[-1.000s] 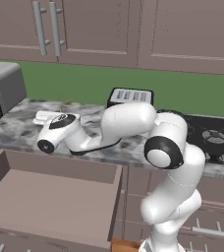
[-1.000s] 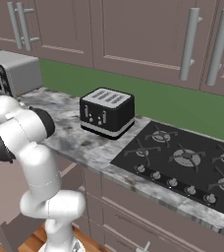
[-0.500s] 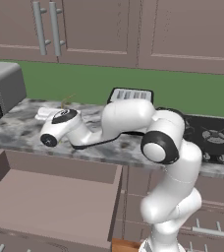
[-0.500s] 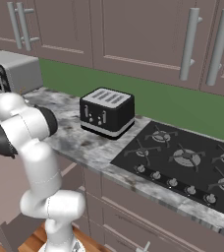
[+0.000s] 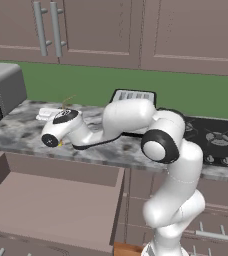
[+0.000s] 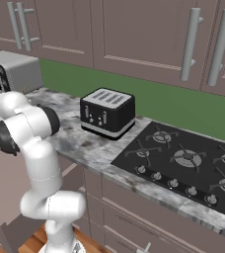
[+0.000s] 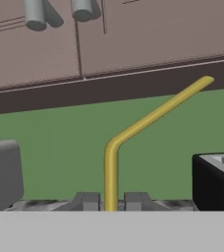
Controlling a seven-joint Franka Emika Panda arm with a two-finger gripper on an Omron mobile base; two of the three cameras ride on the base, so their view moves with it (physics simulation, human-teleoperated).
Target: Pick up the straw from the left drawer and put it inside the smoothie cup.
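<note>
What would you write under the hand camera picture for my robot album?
The gripper holds a bent yellow straw upright before a green wall, with the black toaster off to one side.

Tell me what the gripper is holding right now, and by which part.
The gripper is shut on the straw, pinching its straight lower section; the bent end sticks out beyond the fingertips.
</note>
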